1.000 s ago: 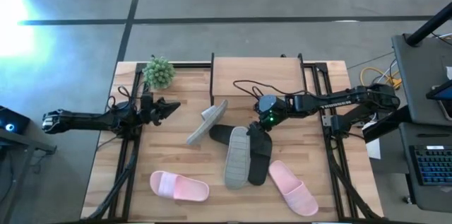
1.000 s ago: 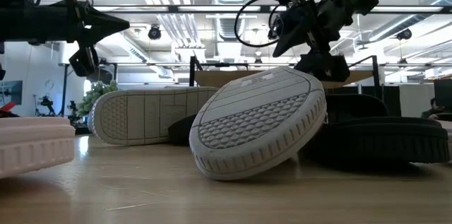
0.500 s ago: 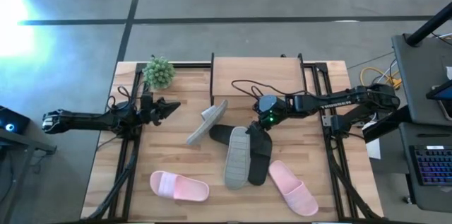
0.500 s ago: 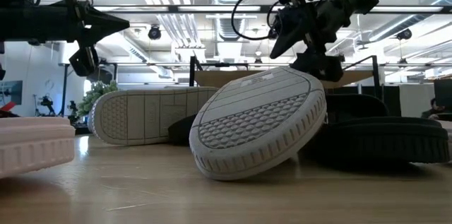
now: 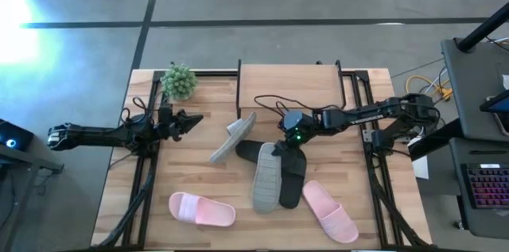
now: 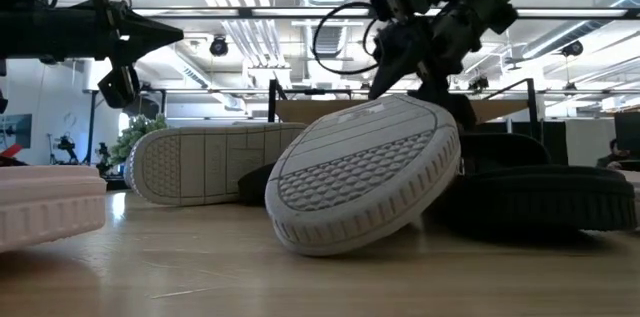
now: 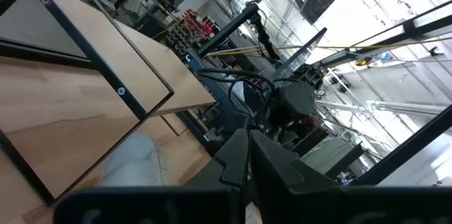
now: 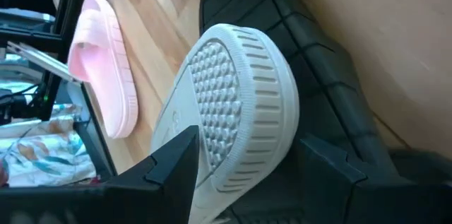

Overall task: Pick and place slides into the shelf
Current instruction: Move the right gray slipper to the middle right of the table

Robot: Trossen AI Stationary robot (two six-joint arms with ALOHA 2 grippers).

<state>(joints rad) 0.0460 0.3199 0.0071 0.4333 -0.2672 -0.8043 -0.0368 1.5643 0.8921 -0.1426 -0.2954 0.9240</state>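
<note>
A pale grey slide (image 5: 266,176) lies sole-up in the middle of the table, its far end propped on the black pair (image 5: 293,179). The second grey slide (image 5: 232,137) rests tilted on its side edge, left of them. Two pink slides (image 5: 201,208) (image 5: 328,211) lie flat near the table's near edge. The shelf (image 5: 288,85) stands at the far edge with its wooden top bare. My right gripper (image 5: 278,150) is open above the upturned grey slide's far end (image 8: 240,111), one finger on each side. My left gripper (image 5: 197,118) hovers shut, left of the pile. My right gripper comes at the sole-up grey slide's far end (image 8: 240,111) slanting down from the table's right. One finger (image 8: 176,164) stands by its rim and the other finger (image 8: 332,167) over the black slide. Whether either finger touches, I cannot tell.
A small green plant (image 5: 180,82) stands at the far left corner beside the shelf. Black frame rails (image 5: 145,164) run along the left and right sides of the table. Bare wood lies between the left gripper and the tilted grey slide.
My right gripper has moved toward the table's left and a little lower, from over the black slides to over the far end of the upturned grey slide.
</note>
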